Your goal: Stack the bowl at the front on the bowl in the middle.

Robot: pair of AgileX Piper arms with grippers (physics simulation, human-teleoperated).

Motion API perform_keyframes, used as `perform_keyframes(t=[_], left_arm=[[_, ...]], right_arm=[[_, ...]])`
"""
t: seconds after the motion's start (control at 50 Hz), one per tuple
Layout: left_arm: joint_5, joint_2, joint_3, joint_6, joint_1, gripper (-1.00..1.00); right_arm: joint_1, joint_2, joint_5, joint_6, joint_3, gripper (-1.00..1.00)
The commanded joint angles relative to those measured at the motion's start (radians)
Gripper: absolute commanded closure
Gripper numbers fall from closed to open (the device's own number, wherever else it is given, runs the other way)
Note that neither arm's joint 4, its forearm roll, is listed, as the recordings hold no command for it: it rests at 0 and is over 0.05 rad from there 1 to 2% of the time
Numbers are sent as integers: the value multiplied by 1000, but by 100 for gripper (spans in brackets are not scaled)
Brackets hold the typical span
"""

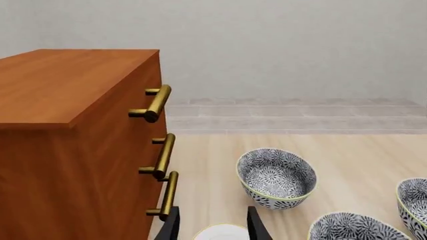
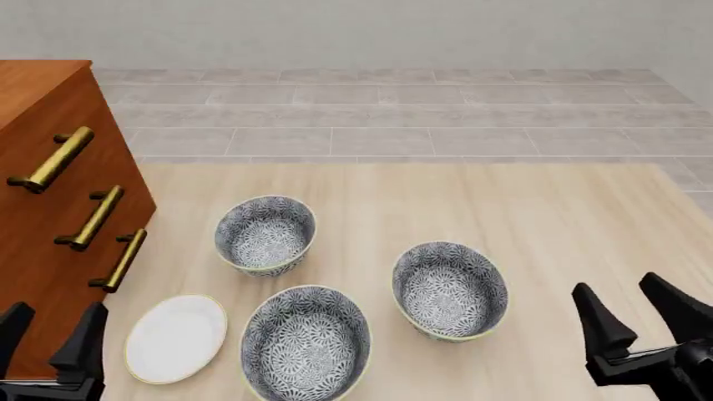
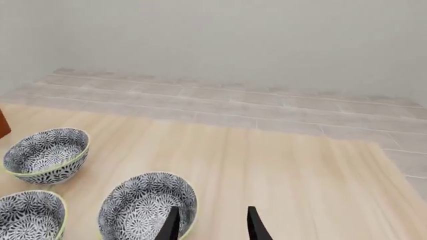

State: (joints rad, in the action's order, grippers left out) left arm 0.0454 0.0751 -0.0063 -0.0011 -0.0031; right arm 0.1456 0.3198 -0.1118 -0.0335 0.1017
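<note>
Three alike floral bowls stand on the table. The bowl at the front (image 2: 305, 343) (image 1: 353, 229) (image 3: 30, 215) sits nearest me, beside a white plate. To its right and a little farther back is the bowl in the middle (image 2: 449, 290) (image 3: 147, 205) (image 1: 415, 202). My left gripper (image 2: 50, 332) (image 1: 213, 210) is open and empty near the front left corner, over the plate's near edge. At the front right, my right gripper (image 2: 620, 291) (image 3: 213, 211) is open and empty, to the right of the middle bowl.
A third floral bowl (image 2: 265, 235) (image 1: 276, 177) (image 3: 47, 155) stands at the back left. The flat white plate (image 2: 175, 338) (image 1: 223, 233) lies left of the front bowl. A wooden drawer cabinet (image 2: 45, 209) (image 1: 73, 130) with brass handles borders the left side.
</note>
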Motion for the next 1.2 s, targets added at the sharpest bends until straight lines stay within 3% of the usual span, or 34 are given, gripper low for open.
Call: perform_keyframes(t=[0.02,0.1,0.12,0.26,0.44,0.82,1.02,1.2], left_arm=[[2,4,-2,-2,1,-100],[8,10,-2,-3,1,-100],[9,11,-2,-3,2,-100],[9,11,-7,1,11,-100],[-14,-12,-19,-1,23,-100],[-37,-28,-34,0,26,-100],[-31,-19,-37,-3,26,-100],[-32,-20,-42,-12,28,-100]], right_arm=[[122,227,-39,14,113,-100],[175,354,-56,38,176,-100],[209,403,-56,76,195,-100],[285,554,-13,65,329,-100],[388,704,71,119,477,-100],[457,946,216,145,760,-100],[489,1065,329,132,925,-100],[497,1172,368,121,1029,-100]])
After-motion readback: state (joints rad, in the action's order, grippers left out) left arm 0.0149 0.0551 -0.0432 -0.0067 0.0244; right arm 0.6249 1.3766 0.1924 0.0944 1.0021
